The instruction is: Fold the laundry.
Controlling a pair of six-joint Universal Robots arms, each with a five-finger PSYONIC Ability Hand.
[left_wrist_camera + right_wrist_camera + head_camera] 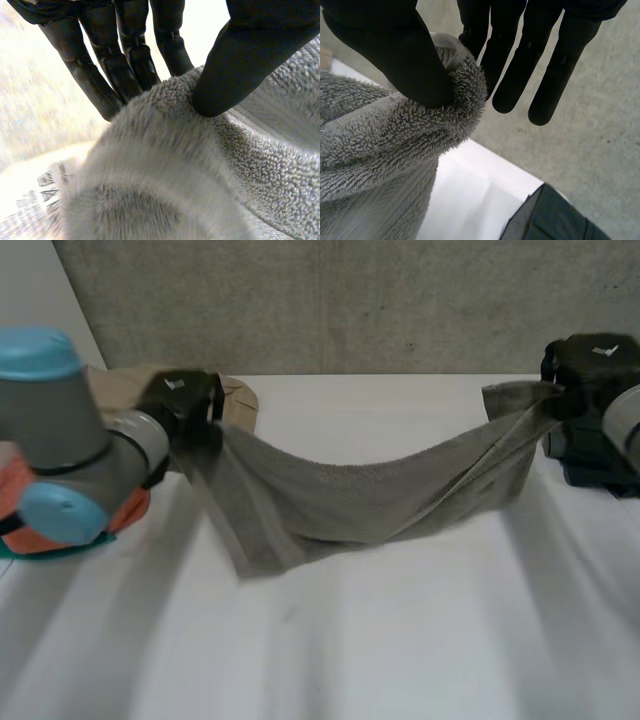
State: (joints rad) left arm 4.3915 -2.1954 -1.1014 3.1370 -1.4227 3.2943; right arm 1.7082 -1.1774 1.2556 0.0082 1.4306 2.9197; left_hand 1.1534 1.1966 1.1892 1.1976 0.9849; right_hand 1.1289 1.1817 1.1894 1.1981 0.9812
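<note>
The white table (350, 640) is lying bare across the near side, and a grey towel (340, 500) is hanging above it, strung between the two hands and sagging deep in the middle. Its lowest fold is drooping toward the left side; whether that fold is brushing the table is hard to tell from the head view.

The left hand (185, 400) is gripping one end of the towel. In its wrist view the thumb (240, 65) is pressing the fluffy edge against nearly straight fingers (120, 65), so it is pinching the cloth. The right hand (590, 370) is holding the other end higher and farther out. There too the thumb (395, 55) is squeezing a rolled bit of edge against the inner fingers, while the outer fingers (540, 75) are hanging straight and free.

A tan cloth (235, 395) is lying behind the left hand, and something orange (20, 525) is showing under the left arm.

The step looks like spreading the towel for the first fold. Doing it well probably means drawing the hands apart evenly until the sag is gone, levelling both ends, and holding each pinch firm, since only a small bite of edge is being held on the right.
</note>
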